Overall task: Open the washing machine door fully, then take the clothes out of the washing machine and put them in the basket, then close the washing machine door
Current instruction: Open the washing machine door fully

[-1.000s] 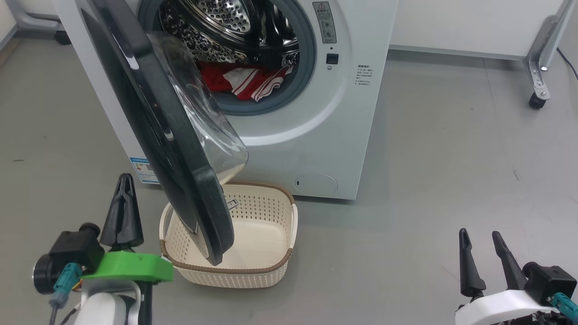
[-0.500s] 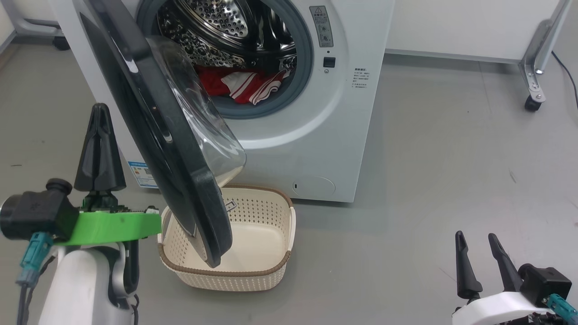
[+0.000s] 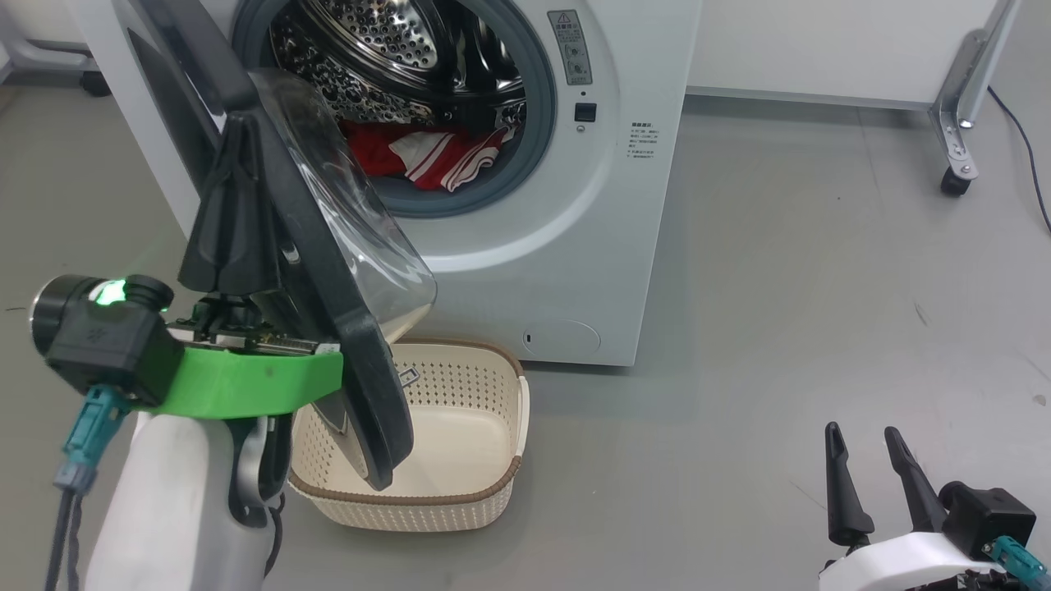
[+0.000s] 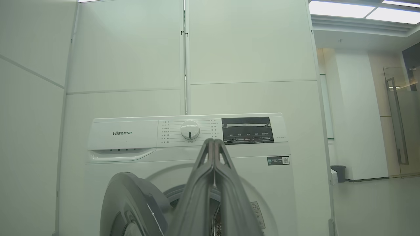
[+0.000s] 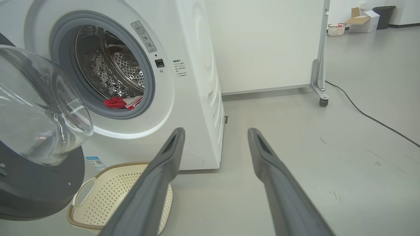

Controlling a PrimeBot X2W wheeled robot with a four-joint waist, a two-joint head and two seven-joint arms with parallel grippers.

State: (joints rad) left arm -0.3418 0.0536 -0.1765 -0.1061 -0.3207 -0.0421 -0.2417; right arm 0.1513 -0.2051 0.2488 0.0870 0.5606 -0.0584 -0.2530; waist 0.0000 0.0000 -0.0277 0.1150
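Nearness favours the left gripper (image 3: 236,135): its two dark fingers (image 3: 226,230) are pressed flat together with nothing between them, raised at the robot's left and pointing forward and upward. In the head view they cross in front of the black outer face of the washing machine door (image 3: 353,345). In the left wrist view the door sits low and to the left of the finger line, so I cannot tell whether they touch it. The right gripper (image 3: 860,431) rests low at the far right with its fingers spread and empty, well apart from everything in the task. The door stands only partly open and nearly edge-on to the robot. It is hinged at the machine's left side, its long black rim runs out toward the robot, and its glass bowl (image 3: 369,238) bulges to the right. Its free lower edge hangs over the left half of the basket (image 3: 460,509), which sits on the floor (image 3: 780,287) just in front of the washing machine (image 3: 558,246). Farther back, the clothes (image 3: 427,156), red with white stripes, lie at the bottom of the steel drum (image 3: 386,33), just behind the grey gasket (image 3: 410,203). By my reading the door has yet to swing farther toward the robot's left, away from the opening. The pressed-together left fingers look best placed to nudge it that way.
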